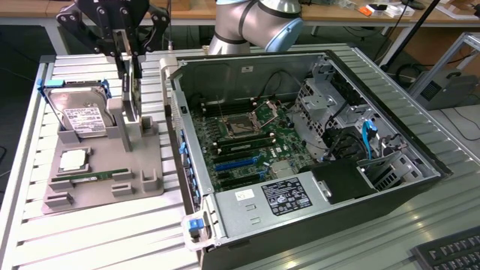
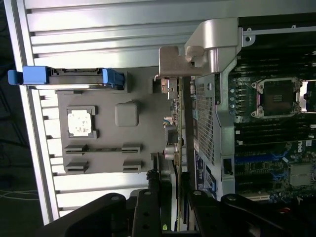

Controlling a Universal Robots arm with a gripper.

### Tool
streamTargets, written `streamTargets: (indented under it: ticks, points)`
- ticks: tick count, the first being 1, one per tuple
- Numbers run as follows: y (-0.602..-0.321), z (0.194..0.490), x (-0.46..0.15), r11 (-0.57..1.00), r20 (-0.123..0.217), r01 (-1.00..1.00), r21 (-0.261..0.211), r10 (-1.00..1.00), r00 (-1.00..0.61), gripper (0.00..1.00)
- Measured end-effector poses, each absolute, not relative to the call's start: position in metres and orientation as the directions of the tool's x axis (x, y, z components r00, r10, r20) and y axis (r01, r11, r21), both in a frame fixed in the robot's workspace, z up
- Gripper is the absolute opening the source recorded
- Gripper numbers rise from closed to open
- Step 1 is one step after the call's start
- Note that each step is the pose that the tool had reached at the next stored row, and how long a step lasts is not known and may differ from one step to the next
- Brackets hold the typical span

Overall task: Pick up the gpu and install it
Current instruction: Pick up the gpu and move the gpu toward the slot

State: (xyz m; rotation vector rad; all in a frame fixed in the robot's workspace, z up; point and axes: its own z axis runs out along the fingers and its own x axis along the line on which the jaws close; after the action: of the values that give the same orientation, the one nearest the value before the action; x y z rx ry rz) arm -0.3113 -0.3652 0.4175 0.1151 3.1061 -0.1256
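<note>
The gpu [image 1: 130, 84] stands upright and edge-on at the back of a grey parts holder [image 1: 105, 194], its lower edge at the holder's slot. My gripper [image 1: 126, 52] reaches down over its top edge with a black finger on each side, shut on the card. In the wrist view the gpu [image 2: 178, 116] is a thin strip with its silvery bracket [image 2: 173, 61] at the far end, and my gripper [image 2: 170, 212] straddles it. On the exterior view's right of the holder, the open computer case [image 1: 390, 185] lies with its motherboard [image 1: 248, 140] and blue slots [image 1: 236, 166] exposed.
A hard drive [image 1: 82, 115] in a blue carrier leans in the holder at the exterior view's left of the gpu. A processor chip [image 1: 73, 160] and a green RAM stick [image 1: 90, 177] lie in front of it. The case's metal wall [image 2: 212, 113] stands close beside the card. A keyboard [image 1: 450, 253] sits at the near right corner.
</note>
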Motion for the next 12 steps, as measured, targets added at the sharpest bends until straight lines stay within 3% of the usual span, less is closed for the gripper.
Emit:
streamTargets:
  ticks: [12]
  points:
    - [-0.3652, 0.4214, -0.3113, 0.994, -0.034, 0.075, -0.079, 0.073, -0.997, 0.27]
